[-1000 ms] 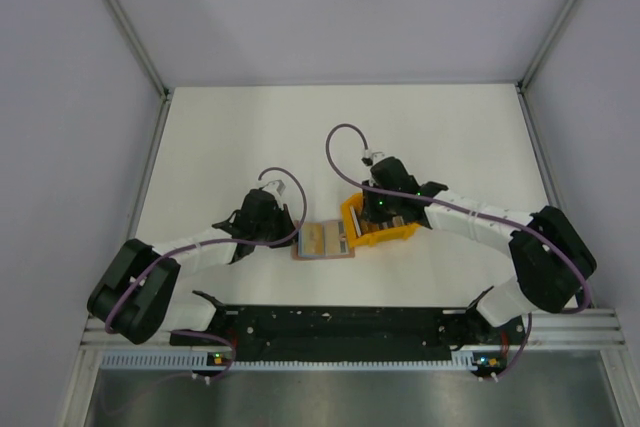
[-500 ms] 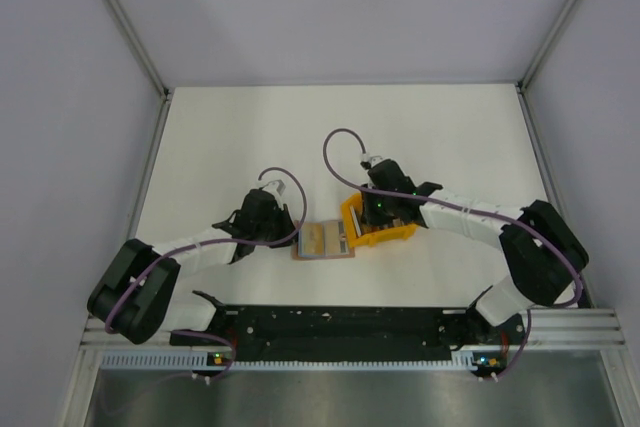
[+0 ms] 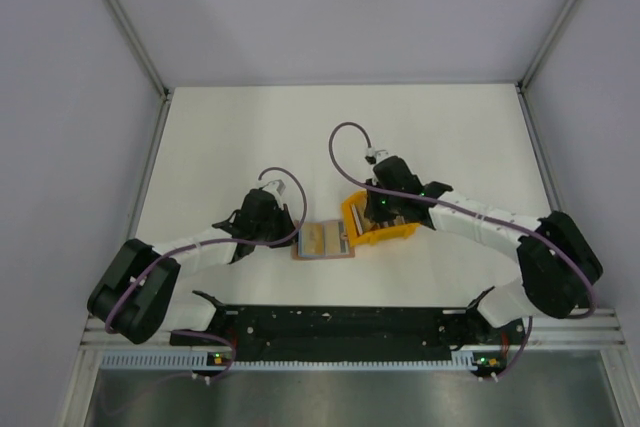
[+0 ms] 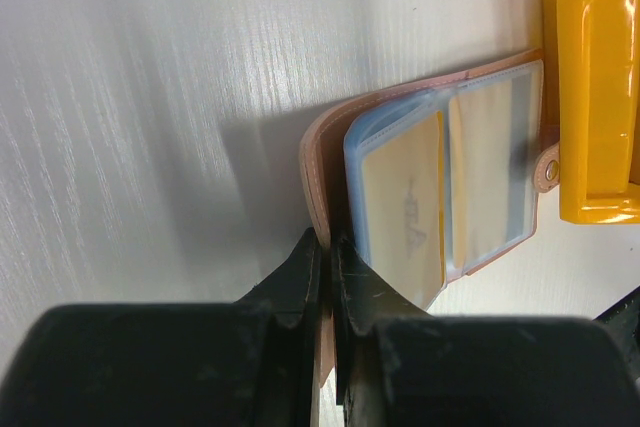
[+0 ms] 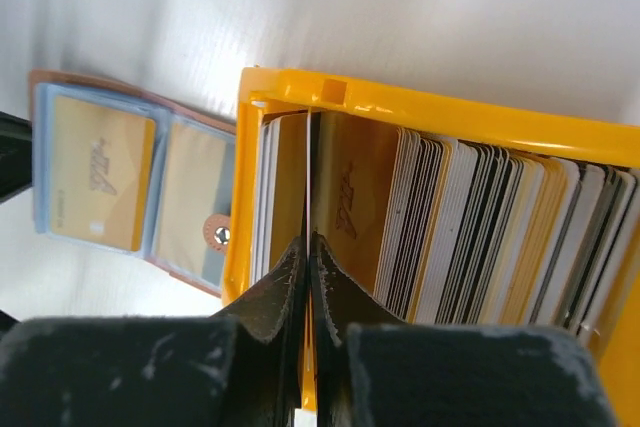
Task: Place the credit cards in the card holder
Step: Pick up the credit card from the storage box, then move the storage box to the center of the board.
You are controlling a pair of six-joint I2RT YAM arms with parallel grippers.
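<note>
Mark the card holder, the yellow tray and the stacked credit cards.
card holder [image 4: 400, 197]: left wrist view, clear card pocket.
yellow tray [image 5: 450, 112]: right wrist view, top rim.
credit cards [image 5: 480, 237]: right wrist view, upright card edges.

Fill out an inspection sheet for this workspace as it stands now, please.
Surface: white table.
Job's things: card holder lies open, a tan card sleeved; credit cards stand on edge in yellow tray beside it.
Clutter: nothing seen.
Grippers: left gripper shut on card holder's cover edge; right gripper shut on one credit card in tray.
Cables: purple cables loop above both wrists.
Surroundings: grey walls, metal frame posts.
</note>
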